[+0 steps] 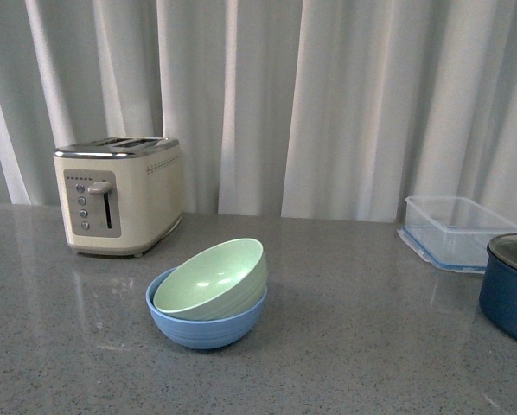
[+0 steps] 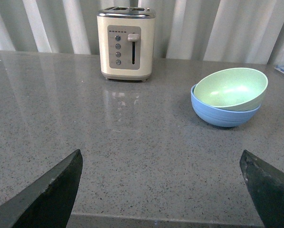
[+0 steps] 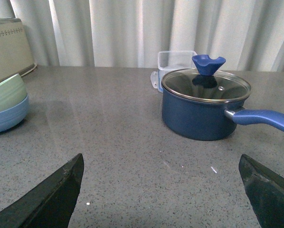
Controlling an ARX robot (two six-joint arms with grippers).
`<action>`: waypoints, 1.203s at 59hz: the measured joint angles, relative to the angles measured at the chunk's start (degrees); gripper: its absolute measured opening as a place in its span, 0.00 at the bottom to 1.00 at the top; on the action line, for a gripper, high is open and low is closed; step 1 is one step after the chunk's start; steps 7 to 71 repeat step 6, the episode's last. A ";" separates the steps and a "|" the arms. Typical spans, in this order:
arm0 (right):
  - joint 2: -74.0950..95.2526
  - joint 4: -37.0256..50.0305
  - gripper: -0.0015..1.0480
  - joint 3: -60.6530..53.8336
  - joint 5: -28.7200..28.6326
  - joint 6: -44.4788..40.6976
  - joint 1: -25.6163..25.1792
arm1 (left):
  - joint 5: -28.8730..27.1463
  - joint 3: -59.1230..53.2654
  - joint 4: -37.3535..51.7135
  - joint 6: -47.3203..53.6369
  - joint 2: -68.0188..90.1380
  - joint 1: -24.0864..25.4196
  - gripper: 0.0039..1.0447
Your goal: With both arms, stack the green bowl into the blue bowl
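Two bowls sit together in the middle of the grey tabletop [image 1: 345, 346] in the front view: the green bowl [image 1: 217, 278] is inside the blue bowl [image 1: 208, 322], so the big job looks done. The green bowl leans, though, with its far right edge up high, so it may not be all the way down; a small push to set it flat could be the only thing left. This view shows no arms at all. It also shows a cream toaster [image 1: 120, 194] behind the bowls on the left, a clear box [image 1: 457, 229] at the back right, and just the edge of a dark blue pot [image 1: 509, 290] on the right. The left wrist view shows the left end effector [image 2: 163, 197] spread wide, holding nothing, low over bare tabletop and well apart from the bowls. From here you look down into the green bowl [image 2: 231, 88] and see it is empty, with the blue bowl [image 2: 222, 114] under it and the toaster [image 2: 127, 42] far back. The right wrist view shows the right end effector [image 3: 163, 194] wide too, holding nothing. It is the only view that shows the whole pot [image 3: 203, 107], with its glass lid [image 3: 206, 85] and long handle [image 3: 263, 118]. The bowls are cut off at the edge here, green bowl [image 3: 6, 92] over blue bowl [image 3: 6, 116], so the lean is hard to judge from this side.
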 joint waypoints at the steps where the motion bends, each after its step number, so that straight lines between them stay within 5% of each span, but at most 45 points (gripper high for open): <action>1: 0.00 0.00 0.90 0.00 0.00 0.00 0.00 | 0.00 0.00 0.00 0.00 0.00 0.00 0.94; 71: 0.00 0.00 0.90 0.00 0.00 0.00 0.00 | 0.00 0.00 0.00 0.00 0.00 0.00 0.94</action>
